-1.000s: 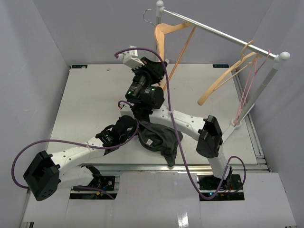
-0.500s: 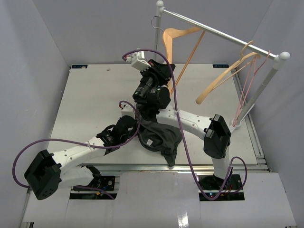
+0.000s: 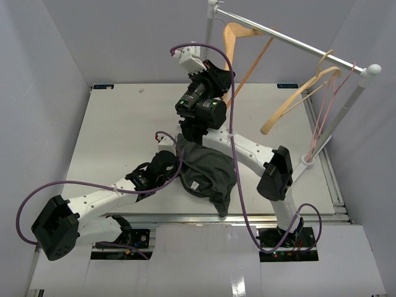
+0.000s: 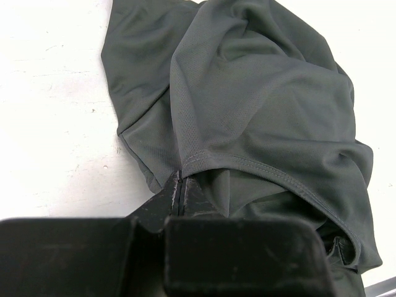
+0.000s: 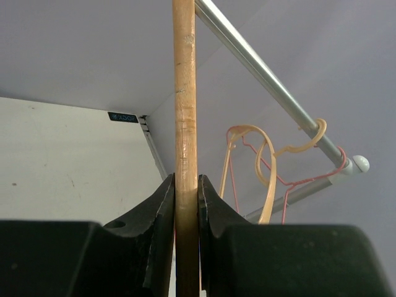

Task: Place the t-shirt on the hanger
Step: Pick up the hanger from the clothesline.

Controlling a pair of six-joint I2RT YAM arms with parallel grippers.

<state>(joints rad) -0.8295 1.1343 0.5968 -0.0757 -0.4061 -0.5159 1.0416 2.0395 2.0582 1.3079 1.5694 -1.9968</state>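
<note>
The dark grey t-shirt (image 3: 207,174) lies crumpled on the white table (image 3: 117,130), near its front edge. In the left wrist view my left gripper (image 4: 181,177) is shut on a stitched edge of the t-shirt (image 4: 260,105). From above, the left gripper (image 3: 178,172) sits at the shirt's left side. My right gripper (image 3: 221,75) is raised high at the back, shut on one wooden arm of the tan hanger (image 3: 231,44). In the right wrist view that hanger (image 5: 184,93) runs straight up between the fingers of the right gripper (image 5: 185,185). Its top is close to the rail's left end; the hook is not clear.
A metal rail (image 3: 291,42) crosses the back right on two white posts, one footed at the table's right edge (image 3: 307,162). A second tan hanger (image 3: 297,99) and a thin pink hanger (image 3: 325,111) hang near its right end. Purple cables loop over both arms.
My right arm has carried the hanger up and to the right, closer to the rail's left end. The left gripper has stayed put on the shirt.
</note>
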